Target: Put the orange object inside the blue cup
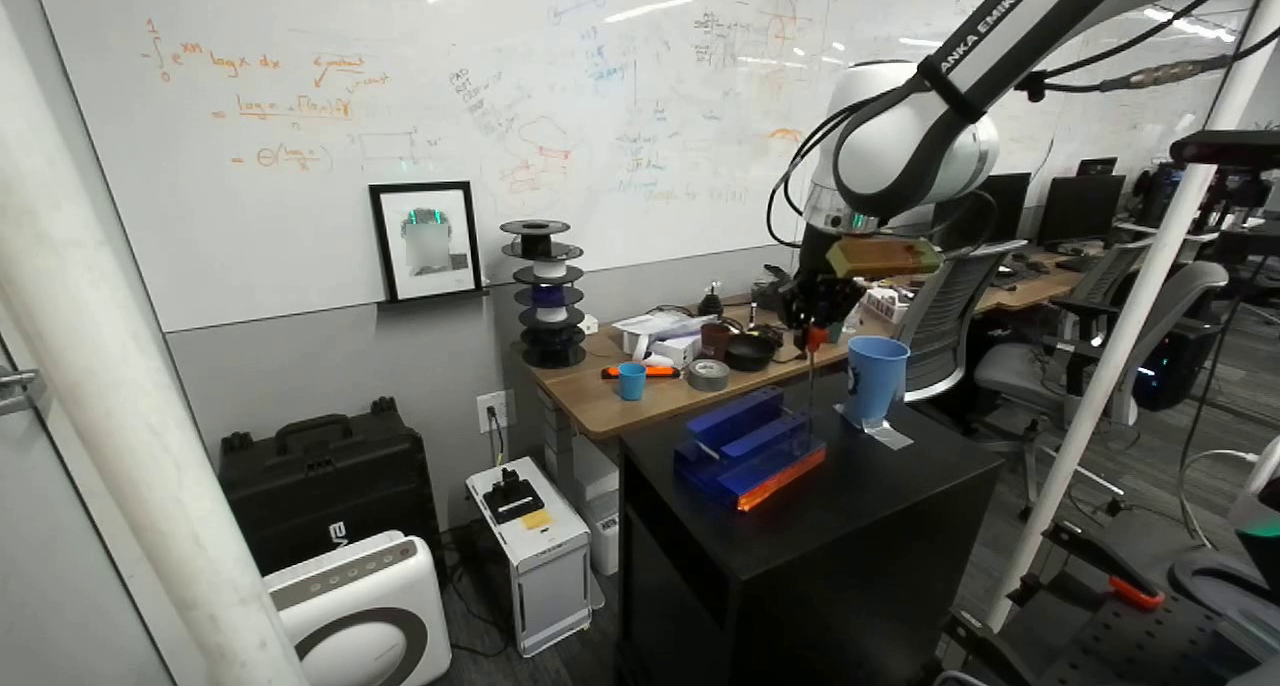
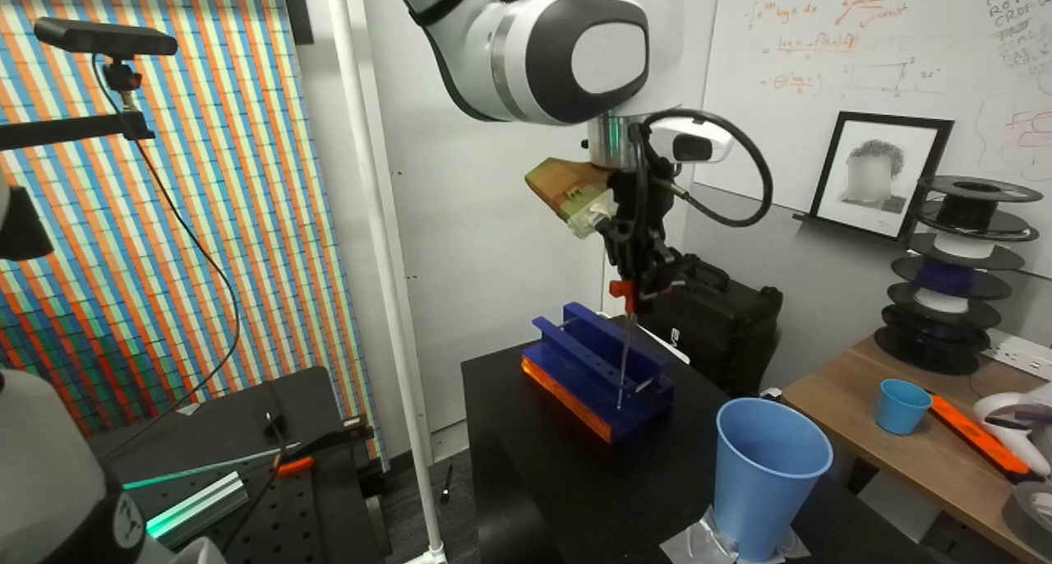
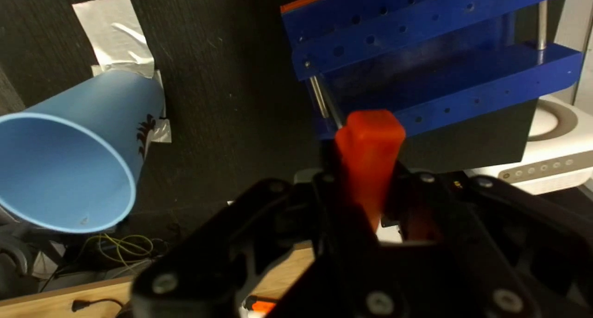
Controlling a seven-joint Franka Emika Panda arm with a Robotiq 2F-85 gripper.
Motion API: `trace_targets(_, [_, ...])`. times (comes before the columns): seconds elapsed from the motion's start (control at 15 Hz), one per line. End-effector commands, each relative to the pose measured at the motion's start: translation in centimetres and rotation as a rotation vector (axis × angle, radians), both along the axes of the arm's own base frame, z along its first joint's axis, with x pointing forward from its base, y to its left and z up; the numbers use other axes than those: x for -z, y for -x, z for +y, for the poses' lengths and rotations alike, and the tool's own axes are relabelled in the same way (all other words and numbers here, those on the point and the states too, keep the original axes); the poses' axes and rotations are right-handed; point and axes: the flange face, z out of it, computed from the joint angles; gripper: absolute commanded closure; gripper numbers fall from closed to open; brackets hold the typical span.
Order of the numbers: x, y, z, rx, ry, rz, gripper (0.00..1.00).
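Clearly, the pincer [image 3: 368, 188] is gripping the tool [image 2: 622, 291] by its orange handle [image 3: 374, 144], its fingers standing only as far apart as the handle is forcing them. The tool is hanging over the end of the rack [image 2: 567, 381] that is facing the cup [image 2: 768, 486], its thin metal shaft [image 2: 625, 358] pointing down; the views are not settling whether the tip is touching the rack or hovering just above it. The cup is standing upright beside the rack, apart from it, on the same table [image 1: 870, 476], and tape [image 3: 113, 30] is running from its base.

As for handling, the tool is probably weighing little. Its handle is looking like hard, smooth plastic, so some slipping or twisting is threatening, while the shaft is likely behaving rigidly and hardly risking breakage. The handle is offering the best hold, being the broad part; the slim shaft is giving the fingers too little to pinch. With the grip sitting so high, the long shaft is apt to be swinging if its tip is snagging on the rack, so the next move is probably calling for a straight lift clear of the rack, then a passage across to the cup, the tip entering first
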Motion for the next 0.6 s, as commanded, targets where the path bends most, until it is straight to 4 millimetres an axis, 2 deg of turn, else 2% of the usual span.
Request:
trace_targets(0.0, [-5.4,3.7,0.3,-0.046,-0.012,-0.074,0.84])
trace_targets(0.27, [-10.2,6.7,-1.7,-0.046,0.021,-0.144,0.84])
trace_targets(0.53, [-13.7,7.4,-7.5,0.010,0.075,-0.209,0.84])
